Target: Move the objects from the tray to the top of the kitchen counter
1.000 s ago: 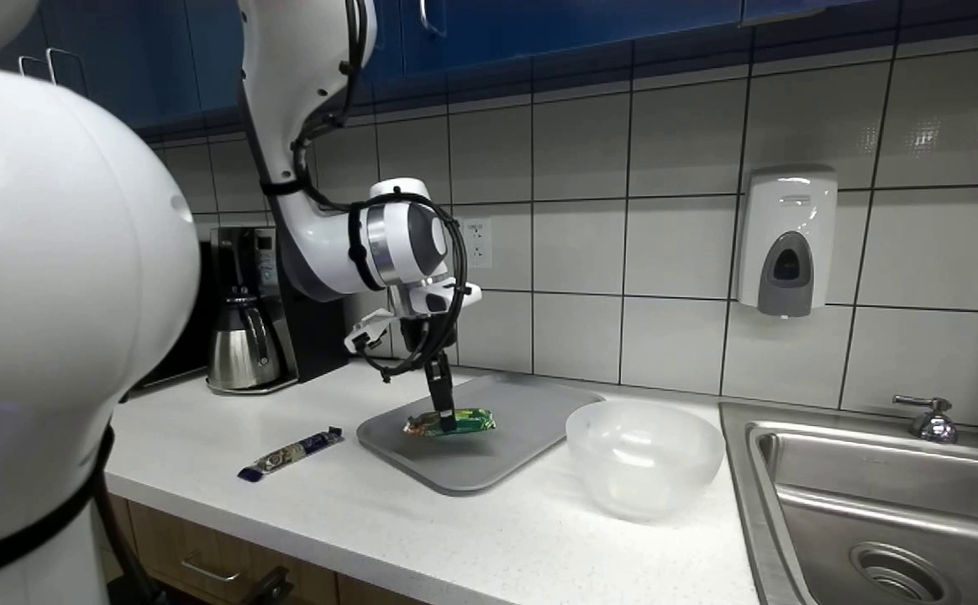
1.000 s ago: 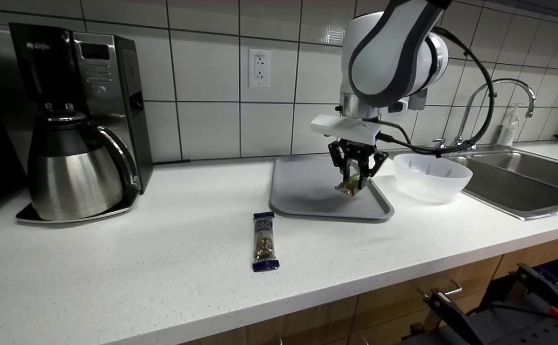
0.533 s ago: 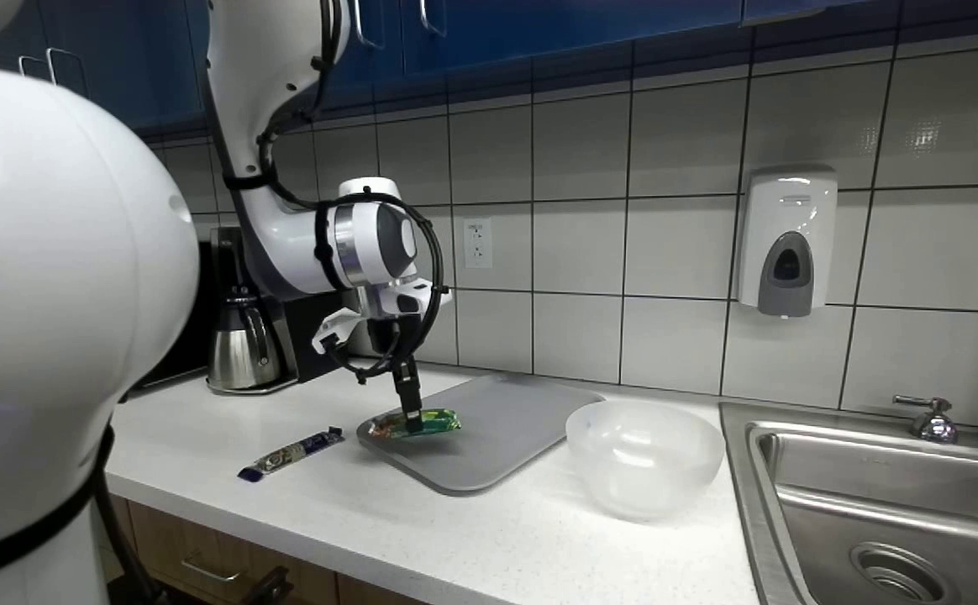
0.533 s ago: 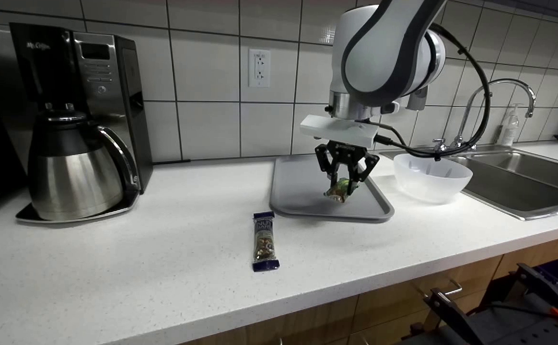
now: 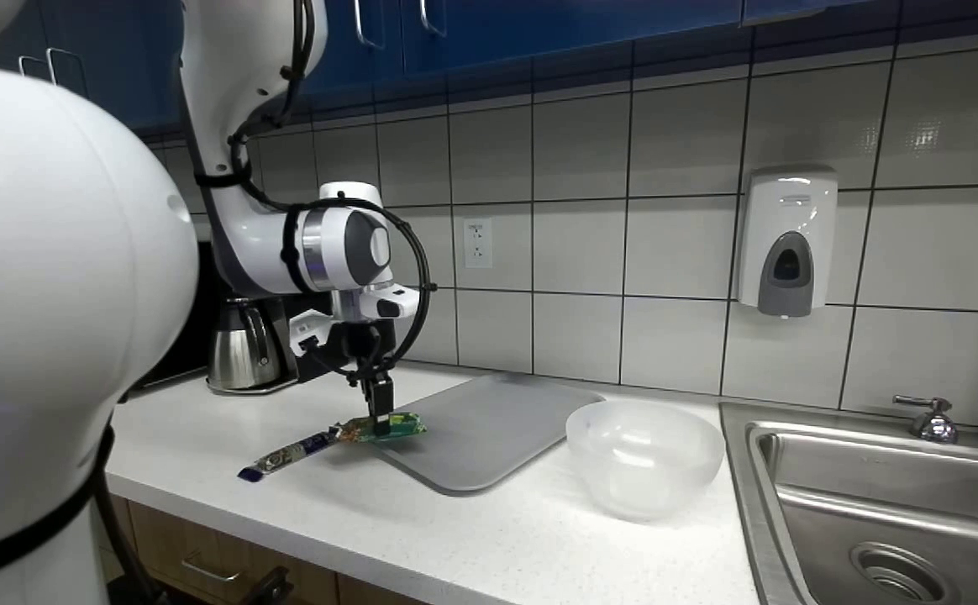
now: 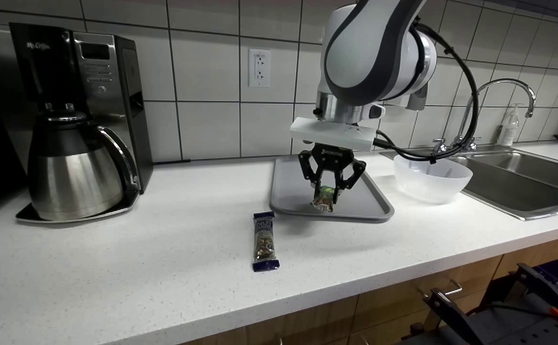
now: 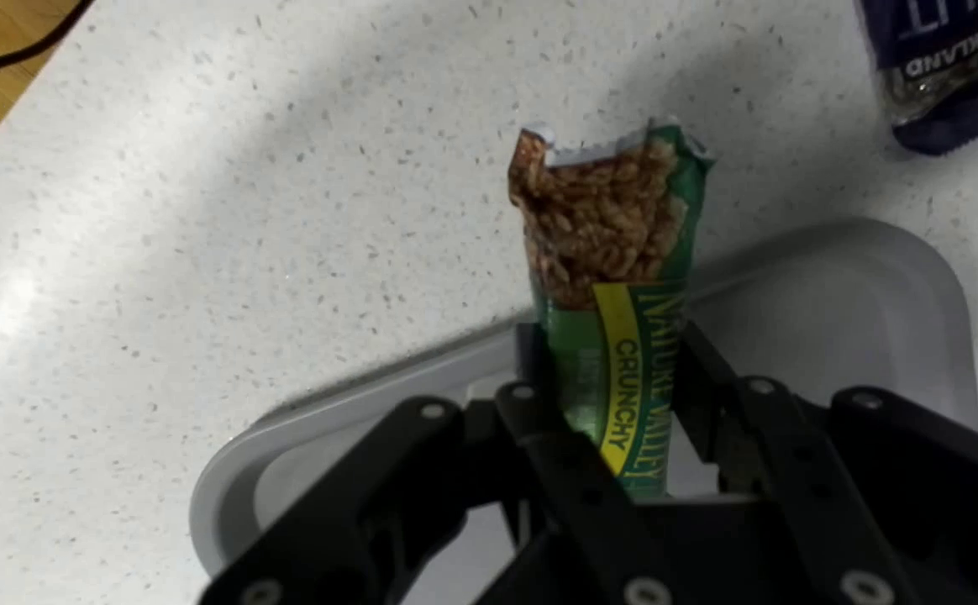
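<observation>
Above the grey tray's rim, the Robotiq gripper clasped a Nature Valley bar, jaws tight; the countertop held a Kirkland bar.

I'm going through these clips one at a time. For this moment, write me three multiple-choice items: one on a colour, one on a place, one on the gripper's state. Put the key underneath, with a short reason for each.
1. What colour is the tray?
A) Red
B) Grey
C) Yellow

2. Where does the blue snack bar lie?
A) On the tray
B) Under the tray
C) On the counter

3. What state is the gripper in?
A) Shut on the green snack bar
B) Open, holding nothing
C) Shut on the blue snack bar

Key:
1: B, all three views show it grey.
2: C, both exterior views show it outside the tray.
3: A, the wrist view shows that bar between the fingers.
</observation>
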Motion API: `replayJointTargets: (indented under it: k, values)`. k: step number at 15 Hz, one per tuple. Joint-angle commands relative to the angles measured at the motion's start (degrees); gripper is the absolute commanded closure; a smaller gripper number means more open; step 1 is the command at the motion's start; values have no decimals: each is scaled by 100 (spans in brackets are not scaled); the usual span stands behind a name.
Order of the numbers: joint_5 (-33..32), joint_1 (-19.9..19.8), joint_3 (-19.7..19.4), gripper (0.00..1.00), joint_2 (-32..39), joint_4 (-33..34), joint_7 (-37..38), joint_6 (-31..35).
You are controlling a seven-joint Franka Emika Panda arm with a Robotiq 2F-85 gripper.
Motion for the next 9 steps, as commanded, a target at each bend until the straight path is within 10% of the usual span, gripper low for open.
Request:
replayJointTargets:
  k: [1, 9]
  values:
    - [406, -142, 294, 86, -44, -78, -741, 90]
    - [594, 20, 409, 86, 96, -84, -1482, 82]
